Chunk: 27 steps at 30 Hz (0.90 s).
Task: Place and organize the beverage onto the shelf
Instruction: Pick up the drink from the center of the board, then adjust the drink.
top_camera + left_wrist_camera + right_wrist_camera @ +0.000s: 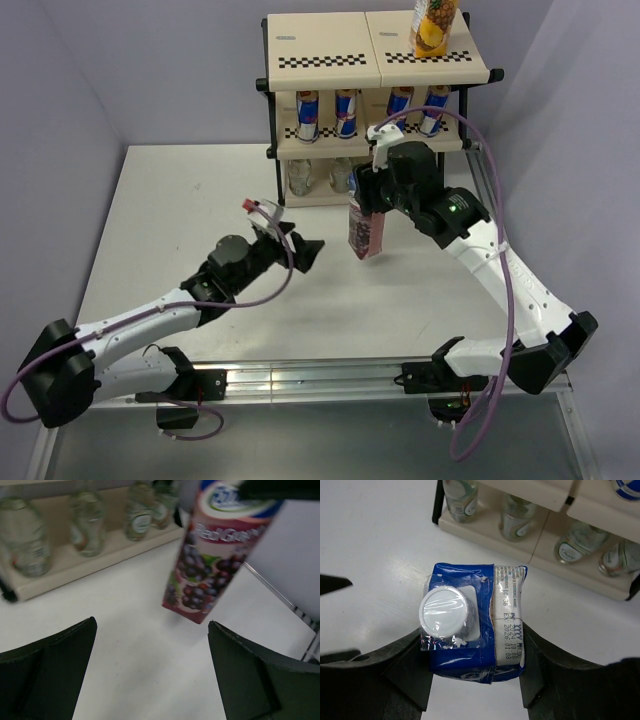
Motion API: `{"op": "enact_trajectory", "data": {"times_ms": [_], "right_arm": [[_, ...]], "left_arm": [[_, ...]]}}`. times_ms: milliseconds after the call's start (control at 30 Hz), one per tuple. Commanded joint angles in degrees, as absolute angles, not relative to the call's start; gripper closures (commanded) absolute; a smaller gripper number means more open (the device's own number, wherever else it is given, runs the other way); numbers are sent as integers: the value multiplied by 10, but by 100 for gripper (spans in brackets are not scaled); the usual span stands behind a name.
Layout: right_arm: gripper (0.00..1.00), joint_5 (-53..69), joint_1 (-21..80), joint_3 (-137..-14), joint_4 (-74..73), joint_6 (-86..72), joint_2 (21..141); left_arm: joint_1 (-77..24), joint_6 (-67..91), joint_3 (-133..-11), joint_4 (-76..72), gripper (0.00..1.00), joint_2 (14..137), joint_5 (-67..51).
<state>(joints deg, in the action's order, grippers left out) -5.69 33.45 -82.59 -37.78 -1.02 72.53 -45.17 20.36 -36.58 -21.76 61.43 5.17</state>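
White table (200, 220) fills the middle of the top view. Shelf (320, 35) stands on it at the far edge, upper centre-right of the frame.

- **Top tier:** yellow carton (434, 25) upright at the right end, its top cut off by the frame edge.
- **Middle tier:** four cans (346, 112) upright in a row, two left and two right.
- **Bottom tier:** clear bottles (517, 512) upright in a row. Four can be counted across the upper part of the right wrist view.

Purple carton (366, 230) is held tilted over the table in the right gripper just in front of the shelf, frame centre. Its bottom is clear of the tabletop.
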Motion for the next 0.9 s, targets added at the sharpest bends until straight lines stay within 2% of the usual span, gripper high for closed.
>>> {"op": "enact_trajectory", "data": {"times_ms": [0,200,333,500,633,867], "right_arm": [[92,-81,340,-909,-310,-52,660],[94,-51,340,-942,-355,-74,648],[96,-26,339,-940,-352,-83,631],[96,-33,356,-943,-344,-73,623],[97,-40,365,-947,-340,-69,618],[98,-76,378,-964,-349,-40,622]], "left_arm": [[-511,115,-353,-459,1,643,23],[-576,55,-395,-517,1,752,-11],[-578,42,-416,-541,0,792,-35],[-578,44,-475,-509,1,842,-53],[-584,47,-503,-485,0,874,-5],[-594,34,-534,-431,1,905,-3]]}}
